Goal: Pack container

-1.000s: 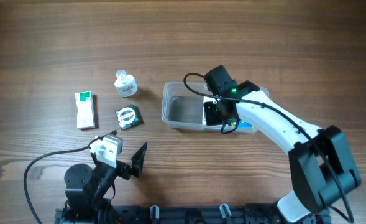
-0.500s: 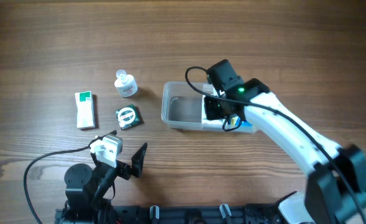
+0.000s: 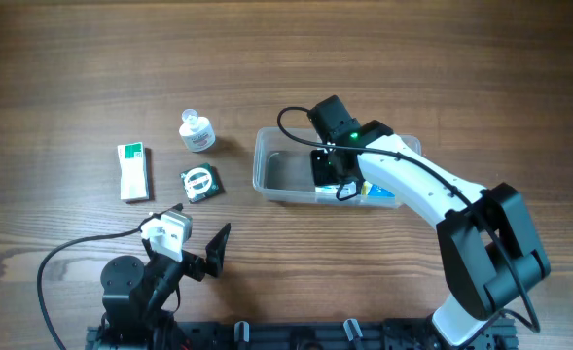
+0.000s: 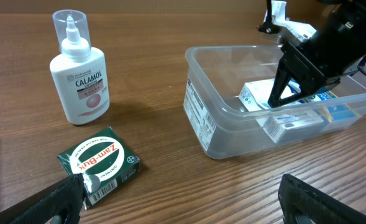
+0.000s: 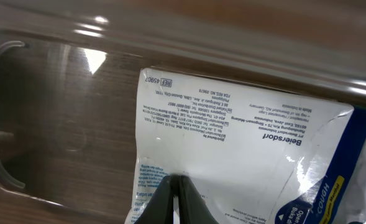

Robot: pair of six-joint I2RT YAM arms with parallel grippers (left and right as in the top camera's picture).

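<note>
The clear plastic container (image 3: 263, 160) stands right of the table's middle; it also shows in the left wrist view (image 4: 198, 112). Small boxes (image 4: 301, 118) lie in its right part. My right gripper (image 3: 327, 173) is down inside the container, shut, with its tips on top of a white printed packet (image 5: 245, 137) that lies over the container floor (image 5: 58, 93). Its closed fingertips (image 5: 173, 180) pinch nothing. My left gripper (image 3: 196, 233) is open and empty at the table's front left, with its fingers (image 4: 183, 205) spread wide well above the table.
A white Calamol bottle (image 3: 196, 131) stands left of the container. A green Zam-Buk box (image 3: 199, 182) lies in front of it, close to my left gripper. A white and green box (image 3: 133, 171) lies further left.
My right gripper has shifted a little inside the container. The left arm and the loose items have not moved.
</note>
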